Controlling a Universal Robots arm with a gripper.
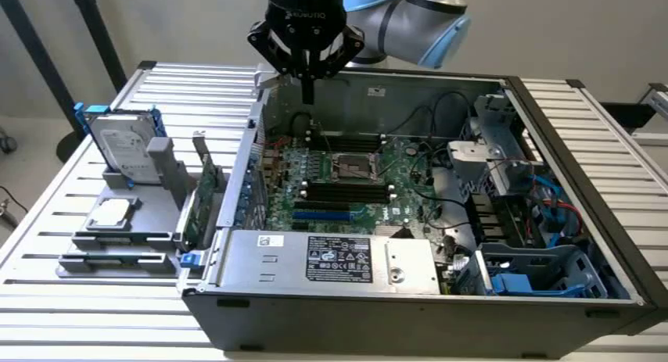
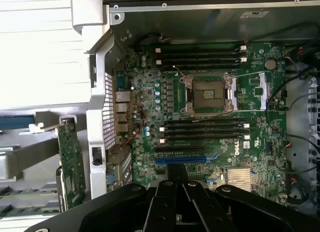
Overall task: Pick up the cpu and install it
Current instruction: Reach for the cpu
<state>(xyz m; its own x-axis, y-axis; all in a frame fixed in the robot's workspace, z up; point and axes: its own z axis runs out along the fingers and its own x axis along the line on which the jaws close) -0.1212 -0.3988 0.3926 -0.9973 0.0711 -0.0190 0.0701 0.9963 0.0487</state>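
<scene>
The black gripper hangs clenched and empty over the open computer case; the small square silver cpu lies untouched on its grey stand, metal-framed motherboard socket bare

The white slatted table carries an open computer case and a grey parts rack.

Silver hard drive standing upright, green circuit card near it, grey power supply, white slatted table.
</scene>
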